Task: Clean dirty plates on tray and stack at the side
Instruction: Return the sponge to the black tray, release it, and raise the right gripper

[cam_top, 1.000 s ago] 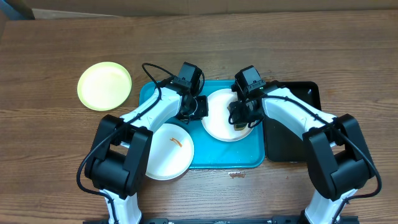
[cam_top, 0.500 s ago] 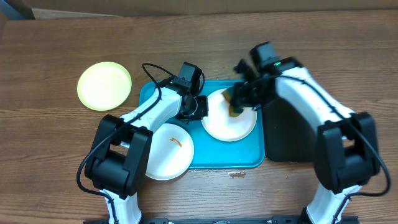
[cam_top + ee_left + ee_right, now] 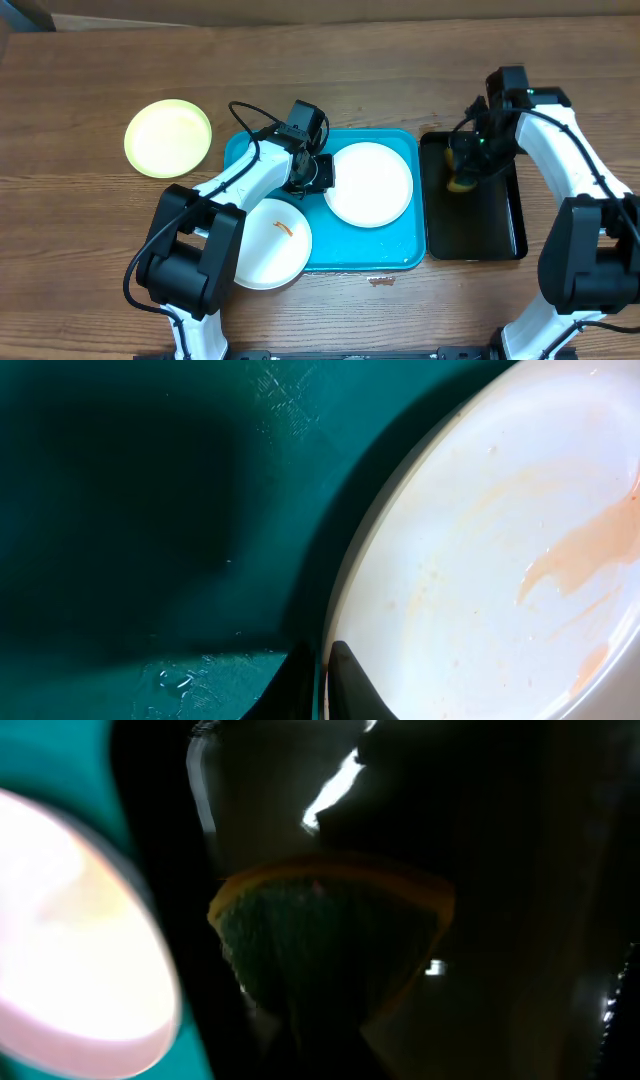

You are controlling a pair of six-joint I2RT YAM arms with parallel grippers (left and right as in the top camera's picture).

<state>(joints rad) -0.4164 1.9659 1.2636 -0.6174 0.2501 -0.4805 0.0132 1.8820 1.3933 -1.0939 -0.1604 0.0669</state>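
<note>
A white plate (image 3: 370, 183) lies on the turquoise tray (image 3: 400, 252). My left gripper (image 3: 322, 172) is shut on its left rim. In the left wrist view the fingers (image 3: 325, 675) straddle the rim of the plate (image 3: 480, 580), which bears a pale orange smear, over the tray (image 3: 150, 510). A second white plate (image 3: 268, 243) with an orange smear overhangs the tray's front left corner. The yellow-green plate (image 3: 168, 137) sits on the table at the left. My right gripper (image 3: 462, 163) is shut on a yellow-green sponge (image 3: 460, 181) (image 3: 330, 940) over the black tray.
The narrow black tray (image 3: 470, 230) stands right of the turquoise tray and also shows in the right wrist view (image 3: 500, 820). The white plate's edge (image 3: 70, 940) shows at the left there. Bare wooden table (image 3: 90, 250) lies around both trays.
My right gripper has carried the sponge off the white plate and to the right, over the black tray. The left gripper and all plates have stayed put.
</note>
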